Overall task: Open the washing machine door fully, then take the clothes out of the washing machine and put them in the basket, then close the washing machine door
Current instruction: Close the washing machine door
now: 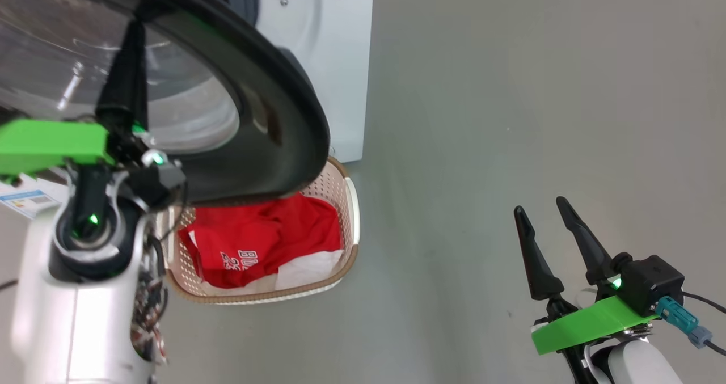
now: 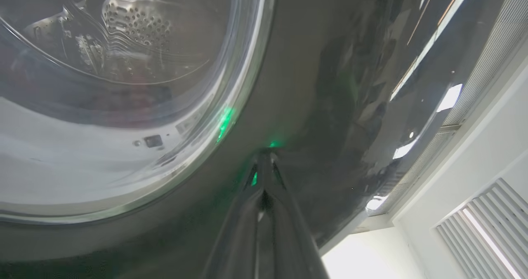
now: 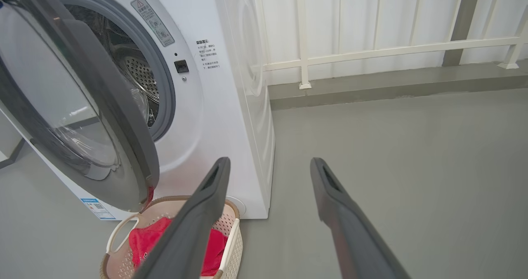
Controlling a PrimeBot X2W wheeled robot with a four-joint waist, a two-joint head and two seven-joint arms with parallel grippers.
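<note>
- Glossy black plastic forms the wide ring of the washing machine door (image 1: 272, 117), set around a bulging glass bowl. I judge it rigid, hinged and slick enough for a tip to skid.
- Door position: part open, with its lower edge hanging over the basket (image 1: 266, 299), which sits on the floor against the washing machine (image 1: 334, 60).
- Left end effector (image 2: 267, 153): fingers pinched fully together and holding nothing, tips laid against the black ring beside the glass.
- Right end effector (image 1: 540, 205): fingers spread wide and empty, over bare floor well apart from the basket.
- Clothes (image 1: 266, 236): red jersey fabric heaped in the basket. It looks soft and light.
- Recommended contact: press on the ring near its free edge, never on the glass. Light force should swing the door.
</note>
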